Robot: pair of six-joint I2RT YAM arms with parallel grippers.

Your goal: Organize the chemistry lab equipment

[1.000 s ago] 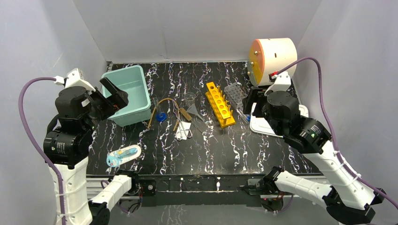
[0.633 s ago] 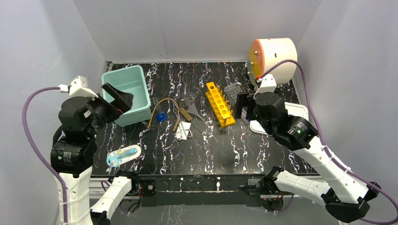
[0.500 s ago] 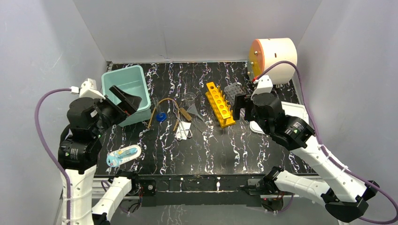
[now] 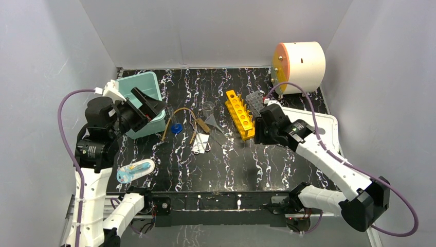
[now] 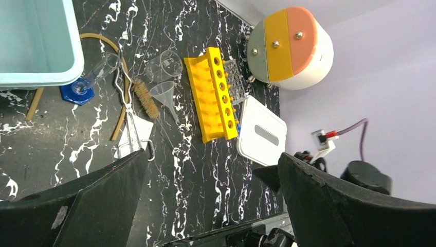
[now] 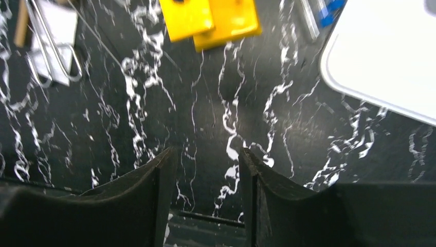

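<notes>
We see L claw (image 5: 212, 157) wide open, empty, by teal bin (image 4: 138, 85); R claw (image 6: 206, 152) part-open, empty, over surface (image 4: 231, 164) beside yellow rack (image 4: 239, 113); clear plastic tube rack (image 4: 254, 99) partly hidden behind R arm (image 4: 329, 159).

No words, numbers or brand marks can be read anywhere. The yellow rack (image 4: 240, 114), the white drum (image 4: 299, 67) with its orange face, the teal bin (image 4: 134, 76) and the white lid (image 4: 321, 123) are plain. The packet (image 4: 135, 170) shows coloured print that is too small to make out.
</notes>
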